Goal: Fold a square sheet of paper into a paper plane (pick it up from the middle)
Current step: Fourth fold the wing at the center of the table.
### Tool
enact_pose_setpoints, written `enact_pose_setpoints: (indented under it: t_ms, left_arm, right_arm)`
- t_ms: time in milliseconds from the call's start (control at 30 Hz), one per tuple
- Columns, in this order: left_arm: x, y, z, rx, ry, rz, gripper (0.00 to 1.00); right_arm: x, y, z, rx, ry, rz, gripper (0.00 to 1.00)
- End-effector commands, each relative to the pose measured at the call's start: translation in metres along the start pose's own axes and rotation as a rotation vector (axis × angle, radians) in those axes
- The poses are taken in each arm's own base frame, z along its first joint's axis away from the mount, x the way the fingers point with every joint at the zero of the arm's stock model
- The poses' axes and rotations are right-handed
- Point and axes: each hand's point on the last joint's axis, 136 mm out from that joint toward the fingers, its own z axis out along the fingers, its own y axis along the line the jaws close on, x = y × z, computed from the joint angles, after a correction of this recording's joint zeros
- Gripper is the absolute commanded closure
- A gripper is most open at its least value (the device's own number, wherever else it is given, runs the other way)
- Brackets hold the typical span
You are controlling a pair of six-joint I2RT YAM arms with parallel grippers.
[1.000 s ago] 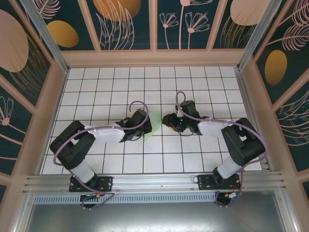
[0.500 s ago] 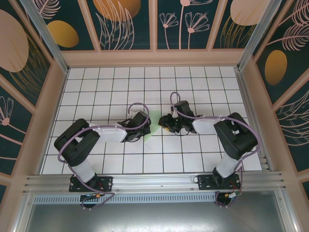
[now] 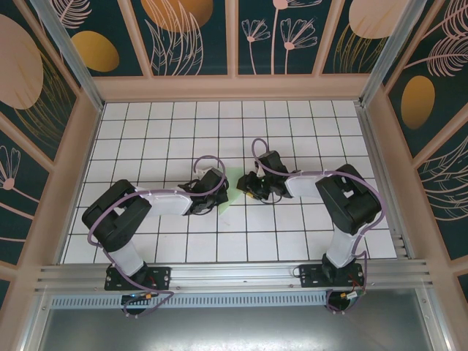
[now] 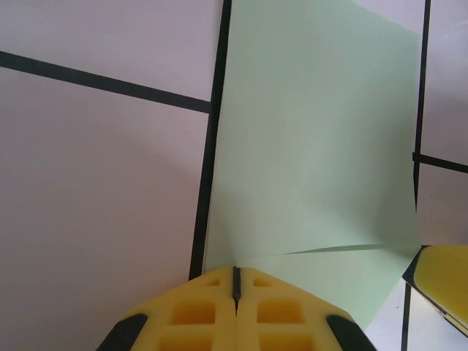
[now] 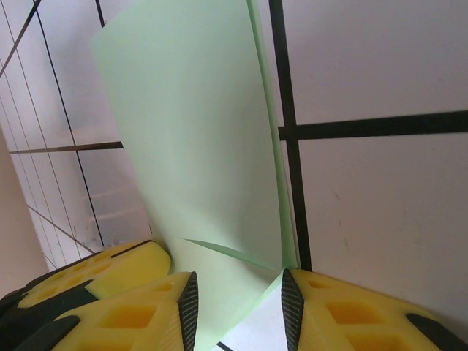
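High rear view facing down, 2 wrist views close, sharing the square sheet of paper (image 4: 314,146)

Matt mint paper sheet (image 4: 314,146), glossy white tiles (image 4: 95,183)

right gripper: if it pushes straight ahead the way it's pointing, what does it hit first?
The sheet of paper, curling up between the right gripper's open jaws; the left gripper probably comes next.

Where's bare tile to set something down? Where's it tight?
Free: table back rows along the far wall; near row's middle by the front rail. Tight: centre, left gripper and right gripper at the square sheet of paper.
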Motion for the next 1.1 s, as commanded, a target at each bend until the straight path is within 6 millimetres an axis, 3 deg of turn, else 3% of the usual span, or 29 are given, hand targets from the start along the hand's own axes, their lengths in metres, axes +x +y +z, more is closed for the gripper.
enact_pose_setpoints:
  t_ms: [0, 400, 767, 933, 1067]
  left_arm:
    - [0.014, 0.019, 0.007, -0.055, 0.037, -0.001, 1.00]
    - [0.014, 0.017, 0.005, -0.048, 0.040, -0.005, 0.99]
    - [0.001, 0.004, -0.011, -0.027, 0.018, 0.005, 0.90]
    - [-0.008, -0.002, -0.020, -0.021, -0.008, 0.014, 0.82]
    - [-0.022, -0.005, -0.036, -0.023, -0.057, 0.015, 0.68]
  right_arm:
    - [-0.002, 0.005, 0.005, 0.004, 0.004, -0.020, 0.62]
    - [0.005, 0.030, -0.001, -0.133, 0.029, -0.053, 0.70]
    - [0.010, 0.032, 0.009, -0.179, 0.073, -0.054, 0.72]
    - [0.008, 0.029, 0.012, -0.173, 0.076, -0.047, 0.77]
    - [0.000, 0.030, 0.007, -0.174, 0.045, -0.042, 0.92]
